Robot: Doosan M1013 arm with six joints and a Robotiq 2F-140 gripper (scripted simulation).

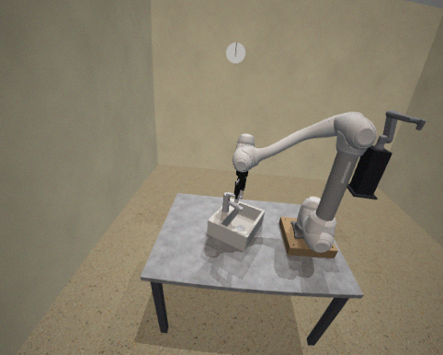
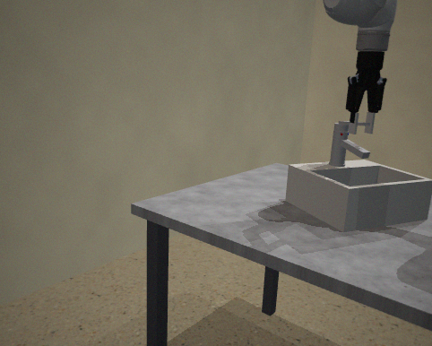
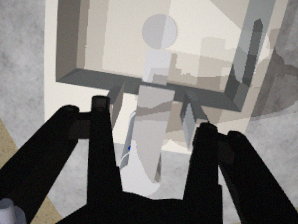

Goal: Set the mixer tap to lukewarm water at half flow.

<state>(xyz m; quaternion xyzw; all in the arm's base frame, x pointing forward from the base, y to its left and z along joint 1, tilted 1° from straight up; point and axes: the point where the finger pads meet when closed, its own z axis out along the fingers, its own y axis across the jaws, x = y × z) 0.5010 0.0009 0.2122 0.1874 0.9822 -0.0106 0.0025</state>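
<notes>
The sink [image 2: 359, 197] stands on the table [image 2: 219, 211], near the arm's wooden base [image 1: 307, 244]. The tap [image 2: 340, 145] rises from the sink's rear rim, its spout [image 2: 358, 149] angled out over the basin. The pincer [image 2: 362, 122] points straight down, its fingers partly apart and straddling the lever [image 2: 349, 127] at the tap's top; nothing is clamped between them. In the wrist view the two fingers flank the tap body. A red dot [image 2: 341, 134] shows on the tap's side.
</notes>
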